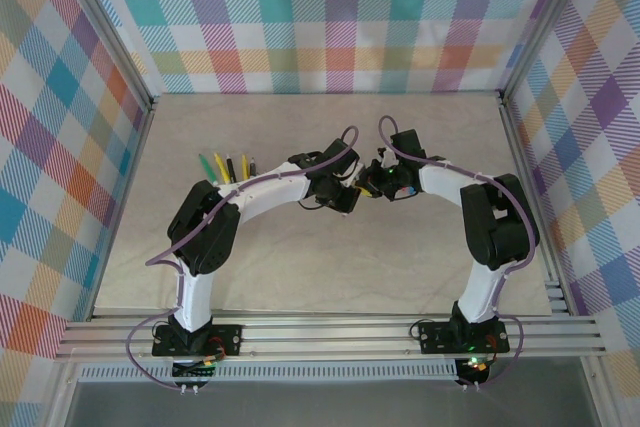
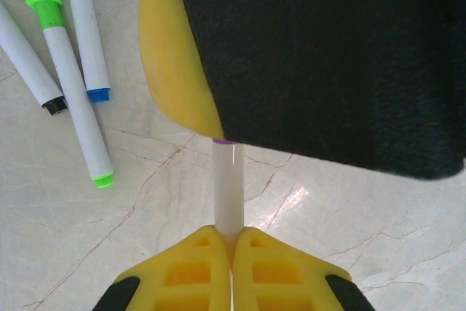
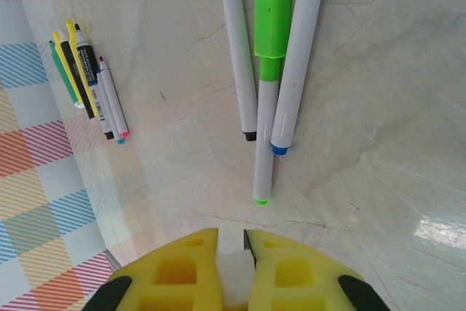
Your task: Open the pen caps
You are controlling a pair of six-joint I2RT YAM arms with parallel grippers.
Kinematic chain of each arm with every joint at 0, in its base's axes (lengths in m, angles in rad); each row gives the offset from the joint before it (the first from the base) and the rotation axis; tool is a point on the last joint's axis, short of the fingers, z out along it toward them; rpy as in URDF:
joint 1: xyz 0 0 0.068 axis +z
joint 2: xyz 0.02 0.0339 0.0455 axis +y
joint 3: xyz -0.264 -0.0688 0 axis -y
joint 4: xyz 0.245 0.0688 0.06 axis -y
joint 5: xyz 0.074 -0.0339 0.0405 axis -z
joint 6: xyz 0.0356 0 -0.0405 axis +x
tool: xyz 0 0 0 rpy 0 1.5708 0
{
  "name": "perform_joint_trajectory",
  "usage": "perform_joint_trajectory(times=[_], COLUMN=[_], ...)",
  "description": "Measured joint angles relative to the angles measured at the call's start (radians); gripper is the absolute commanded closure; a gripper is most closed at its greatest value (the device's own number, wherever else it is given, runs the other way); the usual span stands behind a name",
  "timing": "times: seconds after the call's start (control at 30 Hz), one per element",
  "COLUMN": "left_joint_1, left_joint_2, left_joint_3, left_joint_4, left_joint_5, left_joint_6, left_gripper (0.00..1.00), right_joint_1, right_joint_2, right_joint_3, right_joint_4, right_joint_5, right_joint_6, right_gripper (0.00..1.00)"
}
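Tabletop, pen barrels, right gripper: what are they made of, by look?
Tabletop: polished stone or marble-print laminate, can't tell which; beige, dark veins, glare patch.
Pen barrels: smooth white plastic, likely; even soft sheen.
Right gripper: matte yellow plastic, probably moulded or printed; pocketed ribs.

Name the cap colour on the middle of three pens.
The cap is bright green; right wrist view best.

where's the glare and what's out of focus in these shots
left wrist: the black shape up close is a soft blur, a glare patch sits on the table; right wrist: the pens are sharp, glare on the table at far right; top external: even light, soft shadows.
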Motion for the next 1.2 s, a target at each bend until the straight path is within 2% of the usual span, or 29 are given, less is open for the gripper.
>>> perform_joint_trajectory(times=[0.37, 0.57, 0.6, 0.67, 0.77, 1.2], left_joint_1=[0.002, 0.002, 0.002, 0.002, 0.001, -0.003], left_joint_2=[-0.143, -0.239, -0.244, -0.245, -0.240, -0.145], left_joint_3=[-0.190, -0.270, -0.270, -0.270, -0.265, -0.185], left_joint_4=[0.121, 0.187, 0.187, 0.187, 0.186, 0.115], left_joint_5=[0.064, 0.046, 0.040, 0.031, 0.026, 0.018], left_joint_6=[-0.007, -0.029, -0.031, -0.035, -0.043, -0.050], left_gripper=[1.00, 1.00, 0.96, 0.88, 0.84, 0.83], right_joint_1=[0.018, 0.018, 0.018, 0.018, 0.018, 0.006], right_joint_2=[-0.009, -0.009, -0.009, -0.009, -0.009, -0.011], right_joint_3=[0.042, 0.094, 0.097, 0.099, 0.099, 0.084], right_joint_4=[-0.118, -0.173, -0.172, -0.167, -0.163, -0.082], right_joint_5=[-0.026, -0.085, -0.090, -0.096, -0.100, -0.089], right_joint_6=[-0.026, -0.025, -0.022, -0.019, -0.011, 0.008], right_gripper=[1.00, 1.00, 1.00, 1.00, 1.00, 1.00])
